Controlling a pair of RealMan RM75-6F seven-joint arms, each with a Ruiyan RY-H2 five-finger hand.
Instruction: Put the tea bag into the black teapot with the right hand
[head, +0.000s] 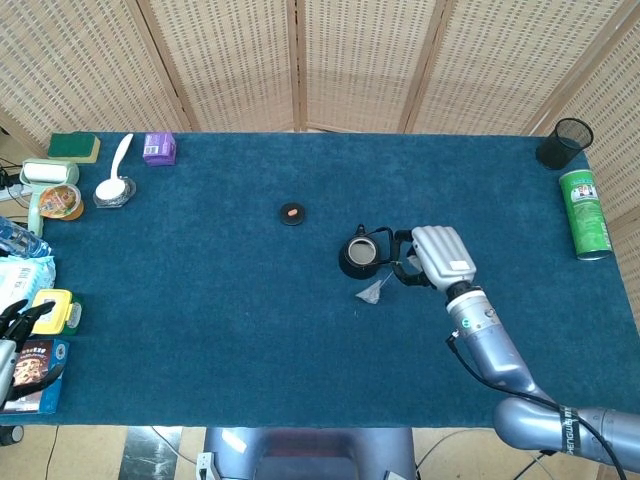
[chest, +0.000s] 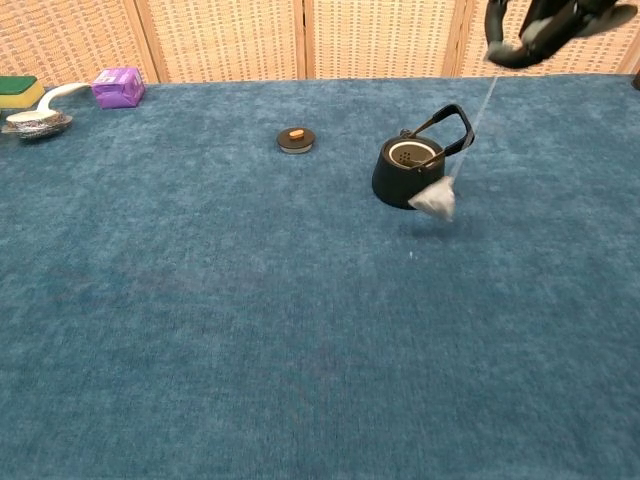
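The black teapot (head: 359, 257) (chest: 407, 172) stands open near the table's middle, its handle raised toward the right. My right hand (head: 434, 258) (chest: 540, 25) is high above the table to the teapot's right and pinches the tea bag's string. The tea bag (head: 370, 292) (chest: 433, 199) dangles off the cloth on that string, just in front of and right of the teapot's body. The teapot's lid (head: 291, 213) (chest: 295, 139) lies on the cloth to the left. My left hand (head: 18, 322) shows at the left edge, fingers apart, holding nothing.
A green can (head: 585, 213) and a black mesh cup (head: 564, 143) are at the far right. A spoon dish (head: 113, 190), purple box (head: 159, 148) (chest: 118, 87), sponge (head: 74, 146) and several packets crowd the left edge. A folding screen stands behind the table.
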